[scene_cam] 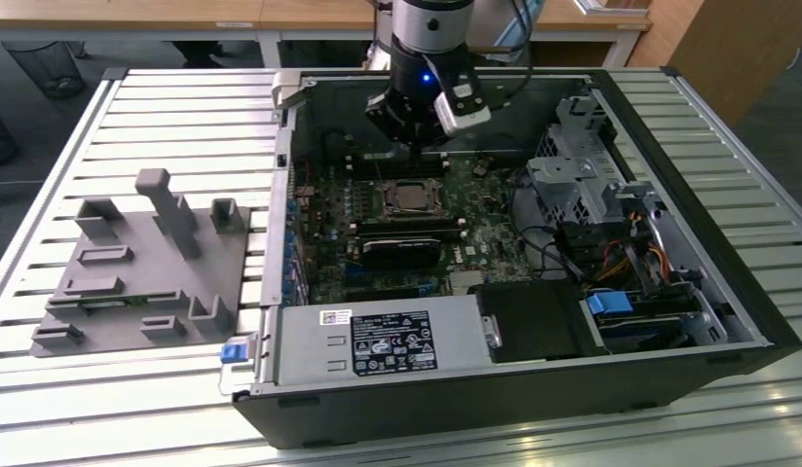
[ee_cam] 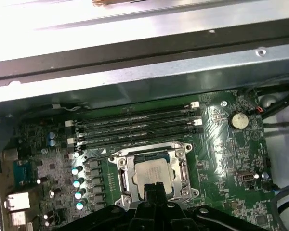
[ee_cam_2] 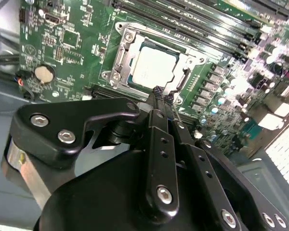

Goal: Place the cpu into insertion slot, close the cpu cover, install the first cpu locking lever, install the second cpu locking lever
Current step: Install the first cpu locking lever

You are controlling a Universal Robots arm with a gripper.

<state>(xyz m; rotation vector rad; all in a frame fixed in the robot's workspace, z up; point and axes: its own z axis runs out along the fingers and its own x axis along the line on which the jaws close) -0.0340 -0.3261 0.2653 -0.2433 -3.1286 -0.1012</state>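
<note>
cpu (ee_cam_2: 154, 67) flat, face up in insertion slot (ee_cam_2: 121, 57); claw (ee_cam_2: 160, 92) pinched together beside.

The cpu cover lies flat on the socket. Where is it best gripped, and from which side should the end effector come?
Probably the thin outer edge of the cpu cover, on the side nearest the end effector, approached from above. The plate lies flat around the cpu, so only its rim offers a pinch.

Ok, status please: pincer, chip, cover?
Pincer shut, close by the chip. Chip seated, cover down over it. Nothing in the way.
</note>
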